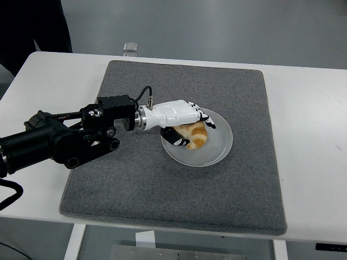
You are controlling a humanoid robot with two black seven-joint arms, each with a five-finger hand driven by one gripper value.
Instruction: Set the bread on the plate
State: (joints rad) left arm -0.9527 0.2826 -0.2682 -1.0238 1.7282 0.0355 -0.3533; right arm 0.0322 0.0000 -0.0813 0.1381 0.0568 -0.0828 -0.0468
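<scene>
Bread (195,135) lying on the left half of the clear plate (219,149), just right of frame centre, orange-brown crust up. Left hand (181,116) spread over it from the left, white fingers (205,116) extended across the top, thumb tucked under the near side; likely loosened rather than clamped, though contact underneath hard to make out from this angle. Palm-down reach suited to lowering the bread into the dish without tipping it. Black forearm stretching back to the left edge of the frame. No right arm anywhere in view.

Plate centred on a grey felt mat (162,184), a soft, non-slip base. Mat on a white table (314,135), with a small clear object (130,47) at the far edge, upper left. Grey floor behind, dark shape in the upper-left corner.
</scene>
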